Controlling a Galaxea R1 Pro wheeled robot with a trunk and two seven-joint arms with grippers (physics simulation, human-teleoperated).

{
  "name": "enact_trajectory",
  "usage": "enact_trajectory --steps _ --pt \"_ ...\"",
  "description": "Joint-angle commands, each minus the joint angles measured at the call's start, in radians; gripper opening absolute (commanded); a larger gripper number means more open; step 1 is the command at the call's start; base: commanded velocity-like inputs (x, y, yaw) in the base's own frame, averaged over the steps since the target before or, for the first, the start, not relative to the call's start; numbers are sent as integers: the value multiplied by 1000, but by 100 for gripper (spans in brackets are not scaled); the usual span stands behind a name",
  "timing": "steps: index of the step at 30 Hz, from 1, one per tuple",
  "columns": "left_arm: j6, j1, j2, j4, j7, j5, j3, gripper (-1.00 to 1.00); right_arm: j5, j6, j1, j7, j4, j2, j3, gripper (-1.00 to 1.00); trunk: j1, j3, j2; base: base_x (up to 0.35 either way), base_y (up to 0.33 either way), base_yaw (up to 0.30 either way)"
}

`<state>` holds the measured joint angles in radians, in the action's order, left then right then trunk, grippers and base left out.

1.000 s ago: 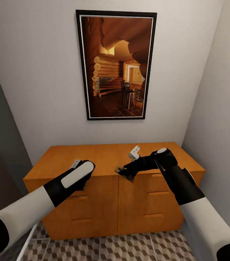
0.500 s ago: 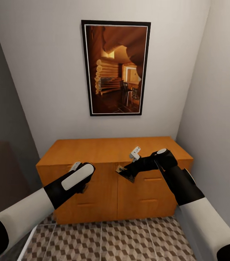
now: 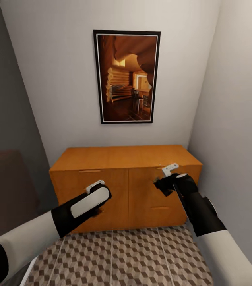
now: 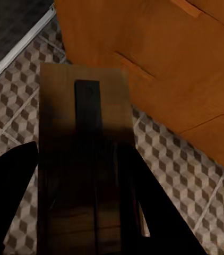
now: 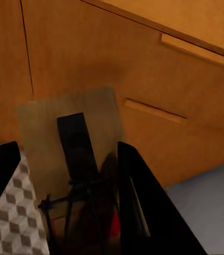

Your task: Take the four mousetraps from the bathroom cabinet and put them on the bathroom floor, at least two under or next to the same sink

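Observation:
The orange-brown cabinet (image 3: 124,158) stands against the back wall, drawers shut. My right gripper (image 3: 162,186) hovers in front of its right half, shut on a dark mousetrap (image 3: 159,183). The right wrist view shows that flat brown mousetrap (image 5: 85,114) with its wire parts pinched in the right gripper (image 5: 68,159), the cabinet front behind it. My left gripper (image 3: 95,209) hangs before the cabinet's left half, mostly hidden by the wrist. In the left wrist view the left gripper (image 4: 83,175) is shut on another mousetrap (image 4: 85,106), above the cube-patterned bathroom floor (image 4: 16,106). The sink is out of view.
A framed picture (image 3: 126,77) hangs above the cabinet. A grey wall (image 3: 237,119) closes the right side, close to my right arm. A dark panel (image 3: 6,139) and a white strip (image 3: 28,274) border the left. Tiled floor (image 3: 134,258) stretches between me and the cabinet.
The camera has backed away from the cabinet, so more floor shows. My right gripper has drawn back toward my right with its mousetrap. The left arm has shifted slightly right and down.

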<state>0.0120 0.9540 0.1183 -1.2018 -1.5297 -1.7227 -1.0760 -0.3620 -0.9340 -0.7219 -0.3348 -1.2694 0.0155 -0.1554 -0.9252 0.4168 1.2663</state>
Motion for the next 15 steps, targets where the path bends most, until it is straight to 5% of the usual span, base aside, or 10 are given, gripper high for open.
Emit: enact_trajectory --steps 1,3,6,9,15 --pt "-18 2 -1 -2 0 -3 -9 -100 -9 -3 9 42 -1 -13 9 -100 0 1 1 -174 0 0" --pt "-73 2 -7 -10 11 -4 -32 -100 -9 -1 31 133 0 -42 28 -100 0 1 1 -76 0 0" --pt "-103 2 -10 -24 20 -4 -71 -100 -9 1 54 177 1 -53 35 -100 0 1 1 -33 0 0" --pt "-113 2 -11 -57 24 -4 -140 -100 -8 1 73 194 13 -57 38 -100 0 1 1 -9 0 0" --pt "-116 0 -23 -78 29 -6 -197 -100 -9 5 104 198 52 -56 40 -100 0 1 1 -2 0 0"
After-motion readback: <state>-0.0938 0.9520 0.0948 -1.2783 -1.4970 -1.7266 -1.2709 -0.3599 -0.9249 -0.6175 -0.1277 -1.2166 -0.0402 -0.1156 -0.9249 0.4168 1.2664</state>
